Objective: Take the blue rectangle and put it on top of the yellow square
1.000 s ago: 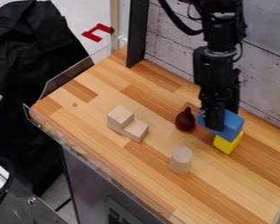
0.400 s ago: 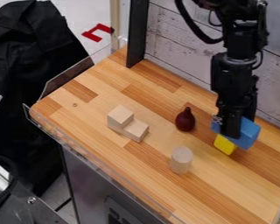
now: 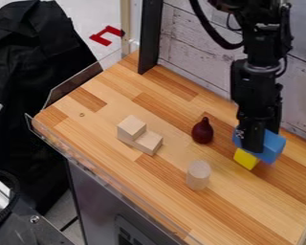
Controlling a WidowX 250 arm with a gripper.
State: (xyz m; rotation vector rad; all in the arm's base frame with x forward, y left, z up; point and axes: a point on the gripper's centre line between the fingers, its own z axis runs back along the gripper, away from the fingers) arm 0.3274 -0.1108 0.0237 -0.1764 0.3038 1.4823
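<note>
In the camera view, the claw grips the blue block, tilted, at the yellow block and partly hiding it; whether the two touch, I cannot tell. The yellow block rests on the wooden tabletop. Near it stand a dark red pear shape and a pale cylinder, with a stepped wooden piece farther off.

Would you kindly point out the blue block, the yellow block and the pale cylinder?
Blue block (image 3: pixel 272 146): camera view, uncovered portion.
Yellow block (image 3: pixel 245 159): camera view, visible side.
Pale cylinder (image 3: pixel 198 177): camera view, curved side.
</note>
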